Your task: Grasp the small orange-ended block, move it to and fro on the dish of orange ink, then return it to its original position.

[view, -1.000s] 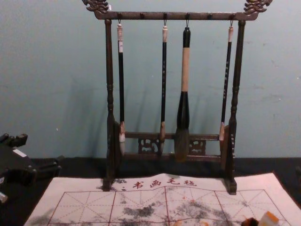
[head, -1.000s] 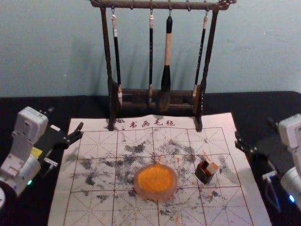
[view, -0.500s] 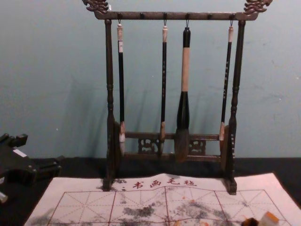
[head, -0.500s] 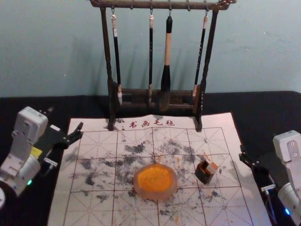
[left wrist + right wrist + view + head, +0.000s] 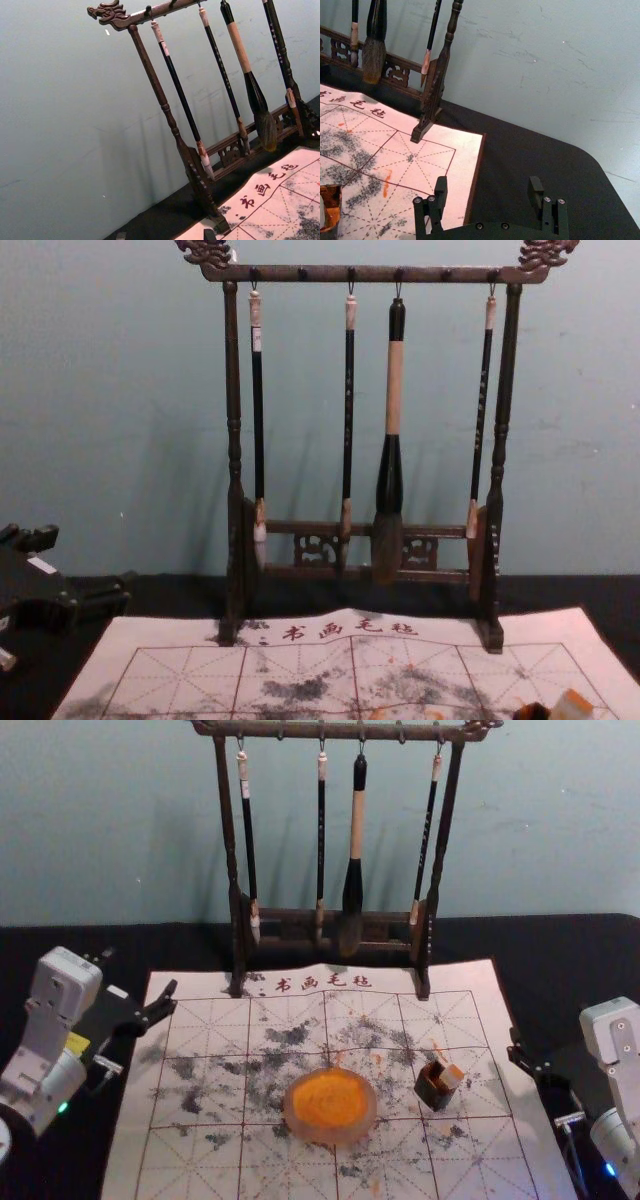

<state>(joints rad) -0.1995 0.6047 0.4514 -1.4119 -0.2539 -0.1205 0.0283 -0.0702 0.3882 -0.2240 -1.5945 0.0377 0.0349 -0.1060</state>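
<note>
Have the right gripper (image 5: pixel 524 1058) held at the right border of the mat (image 5: pixel 480 1160), to the right of the block (image 5: pixel 452 1077) and apart from it. Can see its fingers (image 5: pixel 441 194) spread wide in the right wrist view, gripping nothing, with one seen against the mat and the other against the black bench (image 5: pixel 570 945). Find the block in the small dark box (image 5: pixel 436 1090), leaning toward the right, with its upper part sticking out above the rim. Can make out orange on its raised end in the chest view. Find the box on the right half of the mat, just beside the dish (image 5: pixel 330 1136) but not touching it. See orange ink (image 5: pixel 330 1096) spread over the inside of the dish, and dark smudges with a few orange marks around it on the mat.

Have the left gripper (image 5: pixel 140 971) parked near the far left corner of the mat, fingers parted and holding nothing. See the rack (image 5: pixel 232 850) at the far side of the mat, upright, with four brushes (image 5: pixel 357 830) hanging from its top bar.
</note>
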